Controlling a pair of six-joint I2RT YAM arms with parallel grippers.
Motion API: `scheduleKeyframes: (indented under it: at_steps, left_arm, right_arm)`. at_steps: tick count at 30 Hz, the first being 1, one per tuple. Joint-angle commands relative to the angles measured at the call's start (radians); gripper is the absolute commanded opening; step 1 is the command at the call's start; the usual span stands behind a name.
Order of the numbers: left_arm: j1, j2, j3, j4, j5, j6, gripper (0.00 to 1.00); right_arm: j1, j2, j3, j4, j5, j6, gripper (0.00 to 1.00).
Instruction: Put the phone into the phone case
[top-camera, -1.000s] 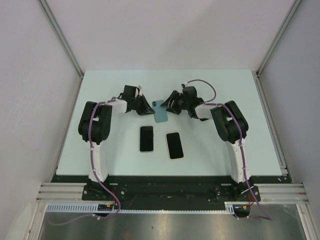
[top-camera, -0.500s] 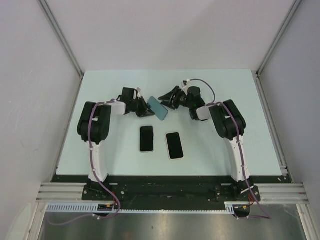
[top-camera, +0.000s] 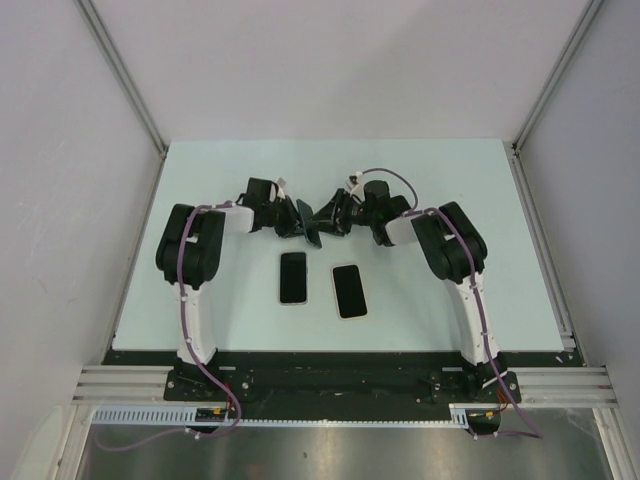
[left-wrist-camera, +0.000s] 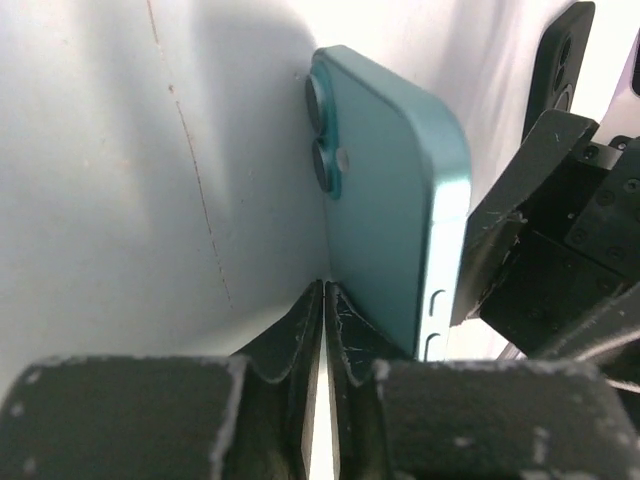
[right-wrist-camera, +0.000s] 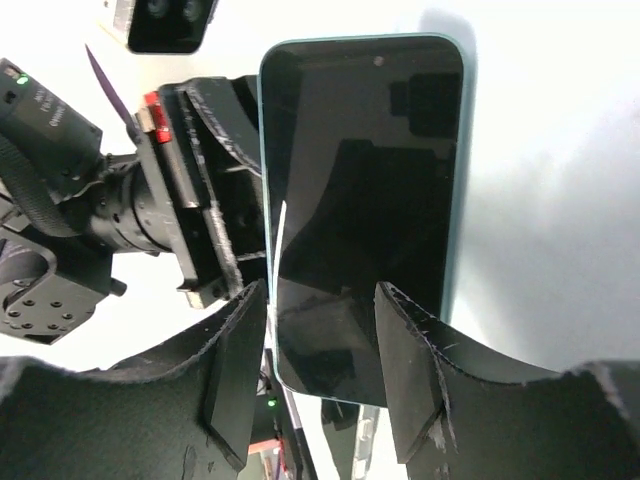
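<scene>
One teal phone (top-camera: 311, 222) is found over the middle rear of the tabletop (top-camera: 450, 200), between the two claws. From above it is seen almost edge-on, as a dark sliver whose long axis runs roughly front to back. In the left wrist view its teal back and two lenses are shown, with the lens end pointed away from the left claw (left-wrist-camera: 326, 290). That claw is closed almost completely, and the phone's plain end is against the outside of its fingers, not between them. In the right wrist view the dark screen is turned to the camera, again with the lens end farthest off. The right claw (right-wrist-camera: 320, 290) is set part open in front of the screen near the plain end, but whether it is pressing cannot be told.

Two more flat pieces are counted on the tabletop nearer the bases: a black slab (top-camera: 293, 277) and a pale-rimmed slab (top-camera: 349, 291), lying side by side but apart, both lengthwise front to back.
</scene>
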Motion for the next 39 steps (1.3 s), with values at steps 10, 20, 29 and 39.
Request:
scheduleKeyframes:
  at_steps: [10,20,29,39]
  left_arm:
    - [0.033,-0.063,-0.061,-0.029,-0.006,0.023,0.36]
    - [0.059,-0.089,-0.064,0.052,0.097,0.030,0.46]
    - [0.066,-0.089,-0.047,0.158,0.229,0.026,0.57]
    - [0.066,-0.046,-0.040,0.213,0.289,0.026,0.65]
  right_arm:
    - [-0.015,-0.022,-0.011,-0.216,0.046,-0.154,0.48]
    - [-0.035,-0.013,-0.009,-0.228,0.061,-0.173,0.47]
    - [-0.047,-0.011,-0.009,-0.239,0.066,-0.194,0.47]
    - [-0.047,-0.002,0.015,-0.244,0.075,-0.200,0.46]
